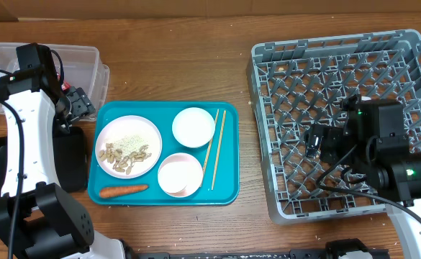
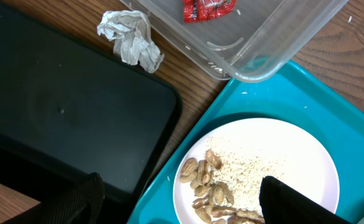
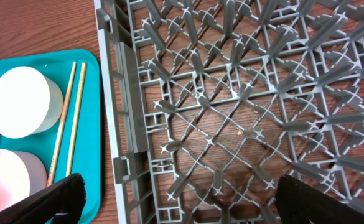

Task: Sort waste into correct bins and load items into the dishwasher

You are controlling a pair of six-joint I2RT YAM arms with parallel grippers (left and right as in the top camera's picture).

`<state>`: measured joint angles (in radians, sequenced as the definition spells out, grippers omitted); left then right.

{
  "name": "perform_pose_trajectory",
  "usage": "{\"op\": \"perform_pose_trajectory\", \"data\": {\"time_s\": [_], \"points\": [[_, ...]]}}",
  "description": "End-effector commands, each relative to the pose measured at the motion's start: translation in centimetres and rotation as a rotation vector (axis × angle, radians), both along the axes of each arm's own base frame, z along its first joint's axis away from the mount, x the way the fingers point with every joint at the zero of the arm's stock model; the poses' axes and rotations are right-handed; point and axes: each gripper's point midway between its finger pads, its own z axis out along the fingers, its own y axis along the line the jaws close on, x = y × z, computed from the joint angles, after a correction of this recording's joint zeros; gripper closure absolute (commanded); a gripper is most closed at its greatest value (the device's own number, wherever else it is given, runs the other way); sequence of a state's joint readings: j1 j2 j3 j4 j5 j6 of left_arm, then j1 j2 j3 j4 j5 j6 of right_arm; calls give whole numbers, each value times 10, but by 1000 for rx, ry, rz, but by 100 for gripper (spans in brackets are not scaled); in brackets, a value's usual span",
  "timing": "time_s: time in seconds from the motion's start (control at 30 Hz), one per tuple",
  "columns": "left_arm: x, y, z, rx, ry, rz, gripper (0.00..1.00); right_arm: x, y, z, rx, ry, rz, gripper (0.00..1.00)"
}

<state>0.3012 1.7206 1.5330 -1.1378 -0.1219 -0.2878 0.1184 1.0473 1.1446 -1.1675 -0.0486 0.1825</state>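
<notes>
Silver foil ball (image 2: 130, 37): left wrist view only | left fingers (image 2: 294, 202) apart | right fingers (image 3: 51, 199) apart

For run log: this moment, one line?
left end effector: open, empty | right end effector: open, above dish rack | sauce packet: in clear tub | foil ball: beside tub

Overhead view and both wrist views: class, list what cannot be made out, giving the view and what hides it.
Red sauce packet: left wrist view, cut off by the top edge.
Black tray: overhead, largely hidden under the left arm.
Dish rack: overhead, the right arm covers part of its floor; what lies beneath is unseen.
Plate: left wrist view, cut off by the bottom edge.
</notes>
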Motion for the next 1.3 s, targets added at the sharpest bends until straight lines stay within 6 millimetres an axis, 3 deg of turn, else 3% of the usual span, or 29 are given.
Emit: {"op": "perform_pose_trajectory", "data": {"time_s": [0.0,0.13,0.33,0.37,0.4,0.7,0.93,1.27], "points": [[2,4,12,27,-23,-6,18,4,1,12,11,-36,-3,0],[-2,7,11,44,-4,2,24,4,1,12,11,-36,-3,0],[-30,15,-6,62,98,76,72,4,1,12,11,-36,-3,0],[-40,16,-17,45,125,123,89,4,1,12,11,-36,-3,0],[-45,17,-23,36,138,148,96,4,1,12,11,-36,-3,0],[-88,29,-88,-158,164,335,96,4,1,12,11,-36,-3,0],[-133,42,-110,-203,232,490,96,4,1,12,11,-37,-3,0],[-176,51,-128,-220,298,632,96,4,1,12,11,-36,-3,0]]}}
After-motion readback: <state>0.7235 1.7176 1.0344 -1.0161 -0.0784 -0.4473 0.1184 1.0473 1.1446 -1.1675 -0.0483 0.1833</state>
